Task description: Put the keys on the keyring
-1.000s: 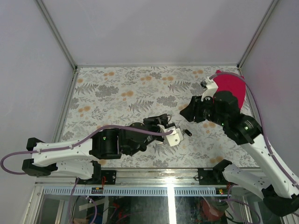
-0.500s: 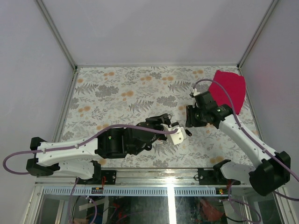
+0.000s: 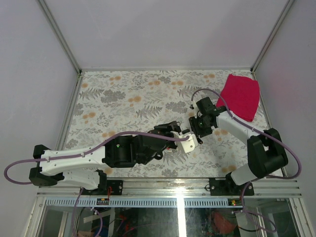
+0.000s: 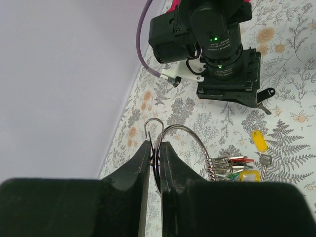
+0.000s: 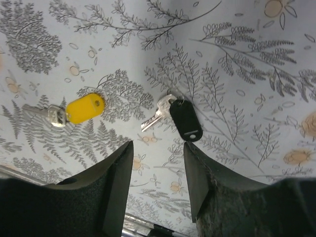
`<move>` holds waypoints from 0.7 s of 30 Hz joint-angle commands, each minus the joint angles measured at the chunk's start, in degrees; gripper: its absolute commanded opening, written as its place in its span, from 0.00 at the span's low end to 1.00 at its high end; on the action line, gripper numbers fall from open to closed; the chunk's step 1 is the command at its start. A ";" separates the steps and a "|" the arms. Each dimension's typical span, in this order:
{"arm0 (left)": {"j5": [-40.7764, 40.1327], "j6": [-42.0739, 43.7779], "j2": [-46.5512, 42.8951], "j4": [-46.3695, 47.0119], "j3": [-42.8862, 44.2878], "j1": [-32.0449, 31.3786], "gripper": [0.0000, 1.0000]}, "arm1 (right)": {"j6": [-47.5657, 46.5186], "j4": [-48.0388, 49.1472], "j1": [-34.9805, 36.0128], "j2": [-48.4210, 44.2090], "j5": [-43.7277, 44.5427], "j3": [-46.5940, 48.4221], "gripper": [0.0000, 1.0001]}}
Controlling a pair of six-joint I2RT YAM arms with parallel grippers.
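My left pincer (image 4: 154, 160) is clamped on the keyring (image 4: 181, 127), with the strung keys (image 4: 231, 167) bunched at its far end. My right pincer (image 5: 157, 163) gapes above the black key (image 5: 185, 121). The yellow key (image 5: 85, 108) lies apart, with bare table (image 5: 237, 59) around both.

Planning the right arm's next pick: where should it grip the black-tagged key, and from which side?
Probably the black tag, from straight above, with the right gripper closing across its narrow width. It lies flat and looks bulkier than the thin metal blade.
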 commanded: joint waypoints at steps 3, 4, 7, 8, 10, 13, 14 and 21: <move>-2.41 -0.85 -0.33 0.29 2.64 0.30 0.00 | -8.15 2.59 -3.40 7.04 -6.15 4.68 0.52; -2.62 -0.82 -0.45 0.05 2.67 0.28 0.00 | -8.69 3.02 -3.95 7.58 -6.60 5.02 0.52; -2.78 -1.04 -0.68 -0.59 2.85 0.30 0.00 | -9.88 3.70 -5.12 9.12 -7.82 5.86 0.51; -2.79 -1.10 -0.73 -0.75 2.91 0.29 0.00 | -10.29 3.88 -5.44 9.64 -8.60 6.12 0.51; -2.79 -1.16 -0.64 -1.08 3.18 0.31 0.00 | -11.26 3.96 -6.00 10.56 -10.15 6.54 0.51; -2.94 -1.34 -0.33 -1.64 3.70 0.20 0.00 | -11.65 4.43 -6.56 13.10 -11.84 6.88 0.50; -3.00 -1.47 -0.23 -1.82 3.87 0.34 0.00 | -11.70 4.70 -6.73 13.69 -12.09 6.89 0.50; -3.01 -2.54 0.06 -3.41 4.92 0.24 0.00 | -11.75 5.15 -7.22 16.48 -12.95 7.45 0.48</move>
